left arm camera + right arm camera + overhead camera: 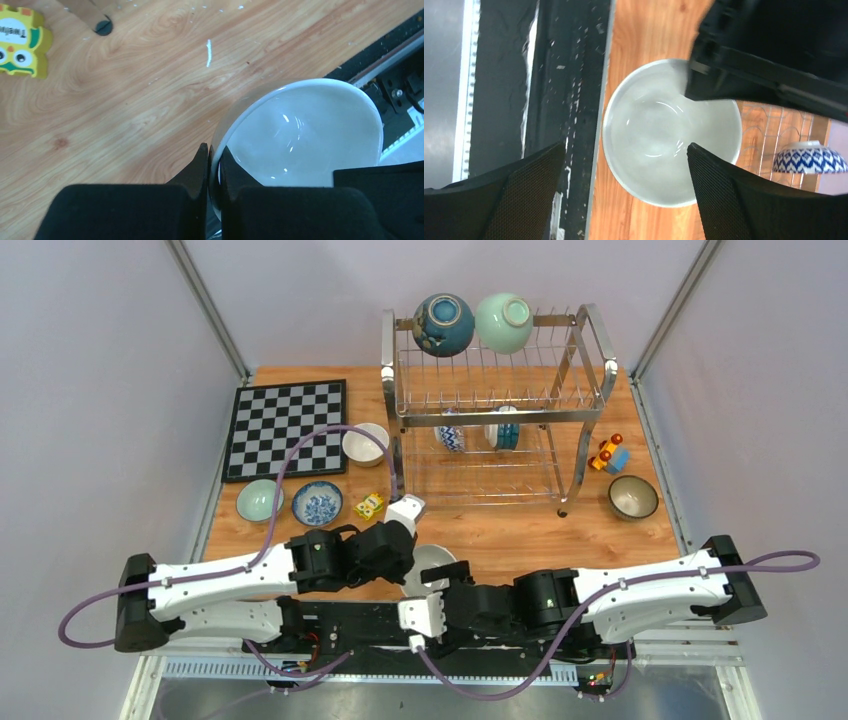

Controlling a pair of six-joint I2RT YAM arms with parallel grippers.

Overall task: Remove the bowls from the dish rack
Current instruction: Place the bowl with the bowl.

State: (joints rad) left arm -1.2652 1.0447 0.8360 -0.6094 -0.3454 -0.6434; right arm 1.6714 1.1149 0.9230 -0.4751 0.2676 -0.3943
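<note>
Right at the near edge of the table point(520, 540), a plain white bowl point(305, 135) has its rim well above the wood. The left gripper point(209, 150) is pinched tight on that rim, one finger inside and one outside. The bowl hangs clear of the table. The right gripper point(626, 150) sits over the same bowl with its fingers spread wide, touching nothing.

Past them is a strip of bare wood, then a yellow block point(369, 505). To its left, a blue-patterned bowl point(317, 503) and a pale green bowl point(259, 500) sit side by side near the left edge. A cream bowl point(365, 443) is just beyond, beside the chessboard point(287, 428).

On the right, a dark-rimmed bowl point(633, 497) sits close to the right edge, with a toy car point(608, 453) just behind it.

The dish rack point(575, 390) fills the far middle. Two patterned bowls point(451, 435) stand on edge on its lower tier. A dark blue bowl point(443, 324) and a mint bowl point(503, 322) sit on top.
</note>
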